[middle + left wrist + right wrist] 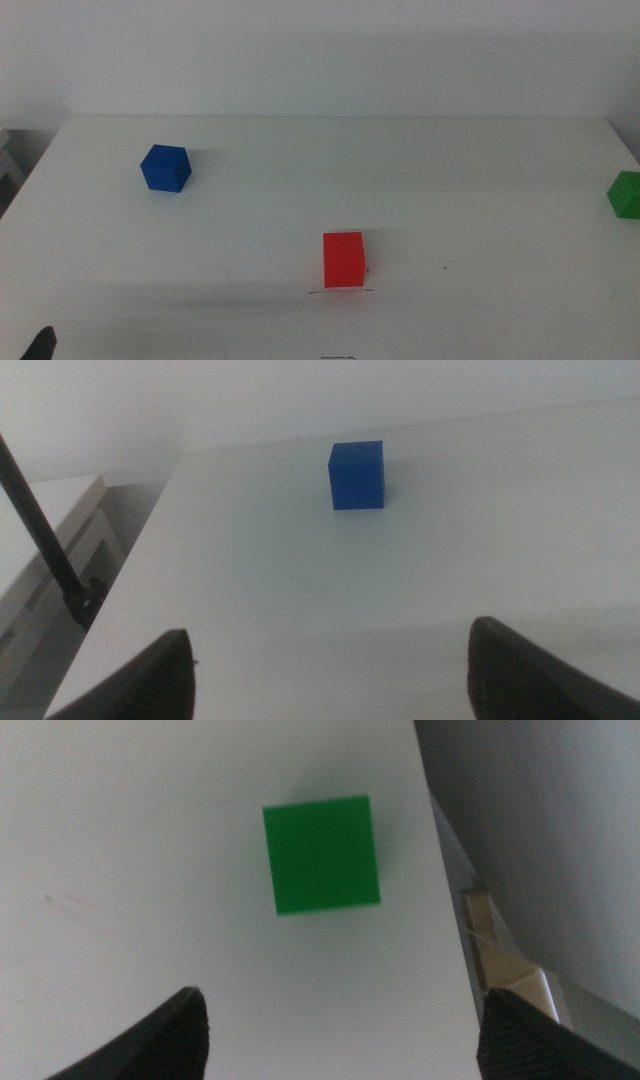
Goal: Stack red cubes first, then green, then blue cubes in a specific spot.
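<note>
The red cube rests near the table's front middle, on a thin pencilled mark. At the far left lies the blue cube; the left wrist view has this blue cube some way ahead of my open left gripper, nothing between the jaws. Only a dark tip of that left gripper shows at the middle view's bottom left corner. The green cube sits at the table's right edge. My right gripper hovers open just short of the green cube and holds nothing; it is outside the middle view.
The white table carries only the three cubes. The table's right edge runs close beside the green cube, with a drop beyond it. A dark pole and a white shelf stand off the table's left side.
</note>
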Robot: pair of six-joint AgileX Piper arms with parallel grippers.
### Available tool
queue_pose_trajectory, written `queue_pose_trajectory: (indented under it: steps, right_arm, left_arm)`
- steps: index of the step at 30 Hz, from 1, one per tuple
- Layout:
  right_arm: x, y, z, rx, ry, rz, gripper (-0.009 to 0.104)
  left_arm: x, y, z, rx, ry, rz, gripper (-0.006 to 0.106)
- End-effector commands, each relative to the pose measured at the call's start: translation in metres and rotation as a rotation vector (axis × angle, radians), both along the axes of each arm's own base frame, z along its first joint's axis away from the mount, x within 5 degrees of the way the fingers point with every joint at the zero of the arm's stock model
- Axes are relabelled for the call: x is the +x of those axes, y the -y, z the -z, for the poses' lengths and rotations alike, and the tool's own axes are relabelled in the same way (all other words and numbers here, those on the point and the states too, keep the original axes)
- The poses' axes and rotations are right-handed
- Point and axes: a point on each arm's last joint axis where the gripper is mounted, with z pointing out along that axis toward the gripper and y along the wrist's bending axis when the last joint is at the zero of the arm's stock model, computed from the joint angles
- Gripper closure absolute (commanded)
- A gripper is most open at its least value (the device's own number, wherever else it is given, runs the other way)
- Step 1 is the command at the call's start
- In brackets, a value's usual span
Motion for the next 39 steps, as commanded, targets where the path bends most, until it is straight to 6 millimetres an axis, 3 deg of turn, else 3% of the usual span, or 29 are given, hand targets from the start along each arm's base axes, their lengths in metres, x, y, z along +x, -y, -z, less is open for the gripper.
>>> queue_pose_trajectory:
  steps: [1,13,32,39]
  right_arm:
    - [-0.004,0.001,-0.027,-0.024,0.058,-0.022,0.018]
    - [0.021,0.008,0.003,-0.025,0.081,-0.05,0.018]
    - [0.036,0.0,0.023,-0.039,0.081,-0.104,0.018]
    - [0.042,0.002,0.043,-0.03,0.037,-0.109,0.018]
  left_arm:
    - [-0.001,0.001,-0.009,-0.012,0.106,0.009,0.007]
    - [-0.001,0.001,-0.009,-0.012,0.106,0.009,0.007]
    - [-0.001,0.001,-0.009,-0.011,0.107,0.009,0.007]
    - [-0.001,0.001,-0.009,-0.011,0.107,0.009,0.007]
